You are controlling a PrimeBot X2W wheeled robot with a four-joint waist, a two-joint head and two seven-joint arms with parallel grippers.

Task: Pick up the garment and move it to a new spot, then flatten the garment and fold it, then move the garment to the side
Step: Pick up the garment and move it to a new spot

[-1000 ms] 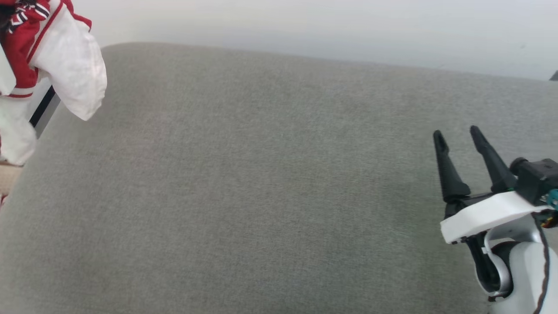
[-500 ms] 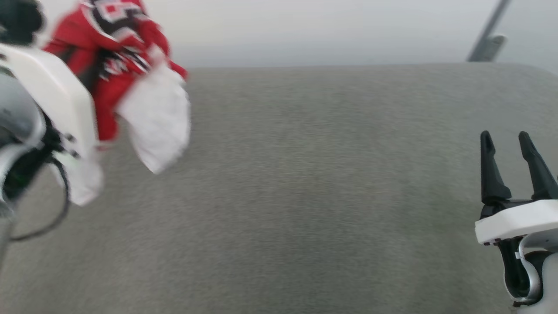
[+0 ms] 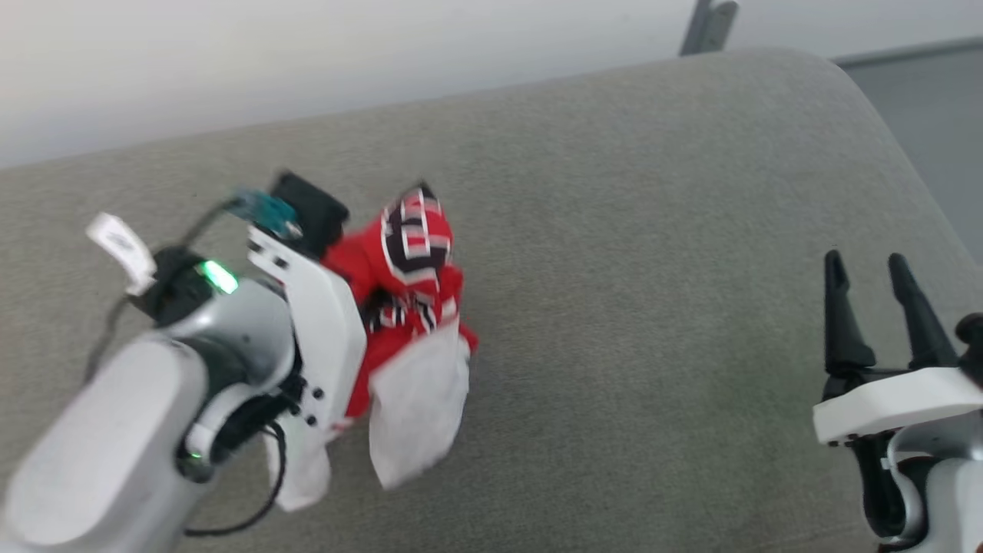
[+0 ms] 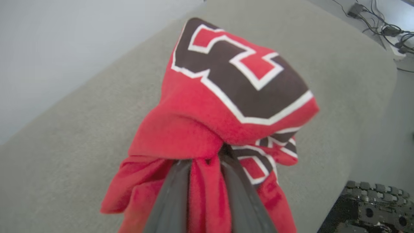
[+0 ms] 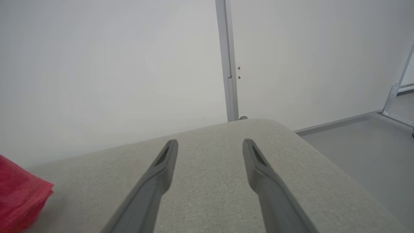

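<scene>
The garment (image 3: 407, 269), a red jersey with white sleeves and black white-outlined numerals, hangs bunched from my left gripper (image 3: 369, 303) above the left half of the grey cushion (image 3: 630, 230). In the left wrist view the red cloth (image 4: 226, 97) drapes over both dark fingers (image 4: 171, 197), which are shut on a fold of it; their tips are hidden. A white sleeve (image 3: 418, 407) dangles toward the cushion. My right gripper (image 3: 868, 265) stands open and empty at the right, fingers (image 5: 161, 168) spread over the cushion, with a red corner of the garment (image 5: 19, 194) at its far left.
The cushion's rounded right edge (image 3: 914, 192) drops to grey floor (image 5: 362, 145). A white wall with a grey vertical post (image 5: 228, 61) stands behind it. Cables and a power strip (image 4: 388, 29) lie on the floor beyond the cushion.
The head camera has turned, shifting the whole picture. My left arm has carried the garment from the far left in over the cushion. The right gripper stays open.
</scene>
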